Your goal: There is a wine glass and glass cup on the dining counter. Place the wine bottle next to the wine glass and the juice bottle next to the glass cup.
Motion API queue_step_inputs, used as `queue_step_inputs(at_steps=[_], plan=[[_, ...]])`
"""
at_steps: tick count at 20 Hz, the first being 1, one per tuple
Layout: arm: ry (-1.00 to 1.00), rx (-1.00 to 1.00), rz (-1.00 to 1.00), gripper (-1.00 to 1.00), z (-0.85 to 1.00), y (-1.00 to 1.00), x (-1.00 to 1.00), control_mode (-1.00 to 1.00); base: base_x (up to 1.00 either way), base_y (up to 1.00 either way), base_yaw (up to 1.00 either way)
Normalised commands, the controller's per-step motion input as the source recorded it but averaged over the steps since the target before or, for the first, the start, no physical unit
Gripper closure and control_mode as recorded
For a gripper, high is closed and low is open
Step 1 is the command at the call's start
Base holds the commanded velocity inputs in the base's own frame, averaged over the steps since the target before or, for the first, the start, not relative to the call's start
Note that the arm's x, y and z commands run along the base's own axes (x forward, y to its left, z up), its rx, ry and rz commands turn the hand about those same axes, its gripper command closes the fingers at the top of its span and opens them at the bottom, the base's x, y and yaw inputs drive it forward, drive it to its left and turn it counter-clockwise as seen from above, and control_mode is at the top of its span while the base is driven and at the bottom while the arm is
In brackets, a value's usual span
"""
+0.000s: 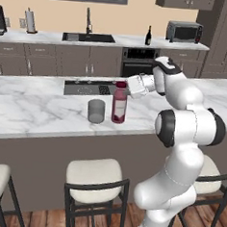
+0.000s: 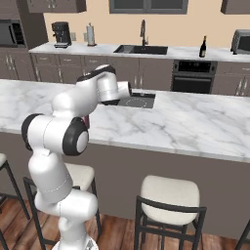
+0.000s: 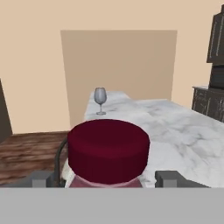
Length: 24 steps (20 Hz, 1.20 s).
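Juice bottle (image 1: 119,103), its label unreadable, stands between the spread jaws of the gripper (image 3: 105,179), ungrasped, just beside the glass cup (image 1: 96,110); open marble lies ahead toward the wine glass (image 3: 100,100).

On the dining counter (image 1: 38,109), the juice bottle (image 1: 119,102) stood just right of the glass cup (image 1: 96,110). Wine glass (image 3: 100,100) stood far off at the counter's end. Wine bottle (image 1: 148,36) sat on the back worktop (image 1: 54,36), right of the sink (image 1: 88,37).
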Motion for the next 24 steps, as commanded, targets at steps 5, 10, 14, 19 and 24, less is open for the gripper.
queue_step_inputs(at_steps=[5,10,14,19,24], plan=[[0.0,0.0,-0.03,1.0,-0.41,0.0,0.0,-1.0,0.0,0.0,0.0],[0.0,0.0,-0.04,-1.0,-0.39,0.05,0.0,-1.0,0.0,0.0,0.0],[0.0,0.0,-0.03,-1.0,-0.26,0.0,-0.05,-1.0,0.0,0.0,0.0],[0.0,0.01,-0.02,-1.0,-0.18,0.0,-0.09,-1.0,0.0,0.0,0.0],[0.0,0.05,-0.02,-1.0,-0.08,-0.01,-0.14,-1.0,0.0,0.0,0.0]])
